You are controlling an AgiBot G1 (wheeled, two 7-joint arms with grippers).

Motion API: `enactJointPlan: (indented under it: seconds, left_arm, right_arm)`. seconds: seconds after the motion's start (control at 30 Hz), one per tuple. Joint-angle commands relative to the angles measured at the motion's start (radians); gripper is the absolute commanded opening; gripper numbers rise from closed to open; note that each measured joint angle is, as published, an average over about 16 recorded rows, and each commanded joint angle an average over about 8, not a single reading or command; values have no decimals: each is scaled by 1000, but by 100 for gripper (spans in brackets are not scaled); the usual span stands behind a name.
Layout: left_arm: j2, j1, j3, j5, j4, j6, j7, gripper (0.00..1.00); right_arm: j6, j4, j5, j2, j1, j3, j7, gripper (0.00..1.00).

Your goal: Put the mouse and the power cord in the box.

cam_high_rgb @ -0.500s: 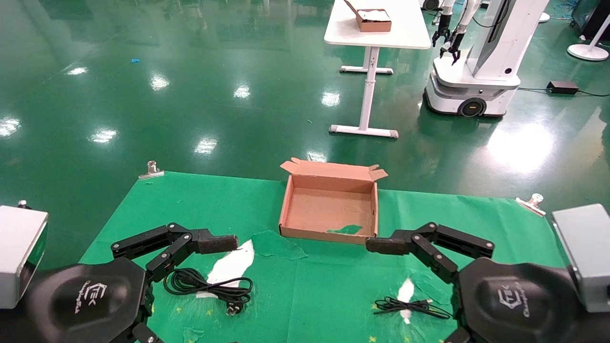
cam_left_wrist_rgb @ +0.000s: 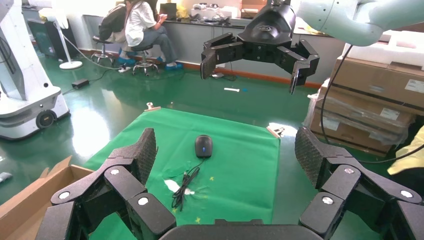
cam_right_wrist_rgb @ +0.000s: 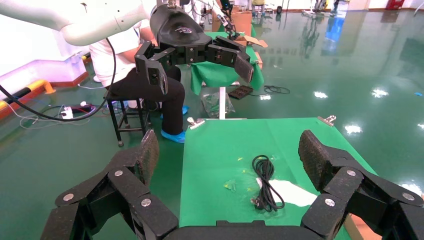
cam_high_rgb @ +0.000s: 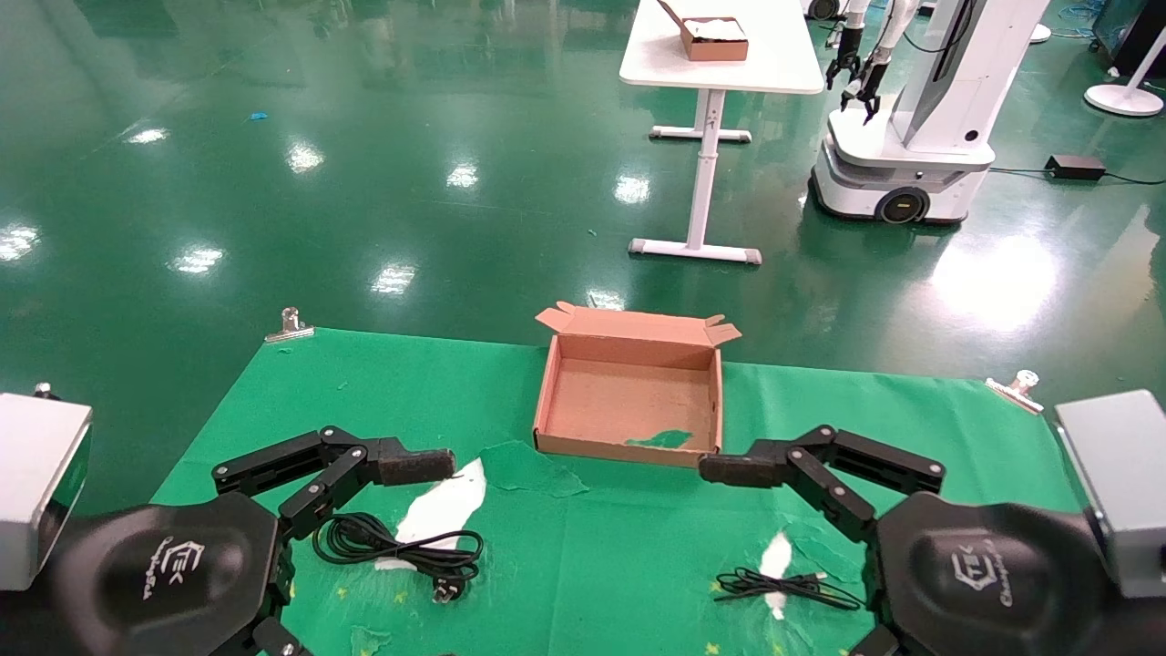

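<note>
The open brown box stands empty at the middle of the green table, far side. The coiled power cord lies at the left front, just below my left gripper's upper finger. The black mouse sits upright on the cloth at the right. The head view shows only its thin cable, since my right arm hides the mouse there. My left gripper and right gripper hover open and empty, facing each other across the table. The right one's finger is near the box's front right corner.
Metal clips hold the cloth at the far corners. The cloth is torn, with white patches near the cord. Far off stand a white table with a smaller brown box and another robot.
</note>
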Motion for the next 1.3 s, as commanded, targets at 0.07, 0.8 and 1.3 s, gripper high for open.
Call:
enactJointPlan:
  seconds: [0.07, 0.8, 1.3]
  left_arm:
    - [0, 0, 0, 0, 0, 0, 0, 100]
    - [0, -38, 83, 142, 14, 8, -80, 100]
    - [239, -400, 397, 828, 298, 30, -134, 100]
  right_arm:
    - [0, 0, 0, 0, 0, 0, 0, 100]
    - [23, 6, -123, 21, -31, -29, -62, 100]
    - [181, 53, -499, 9, -62, -124, -162, 100]
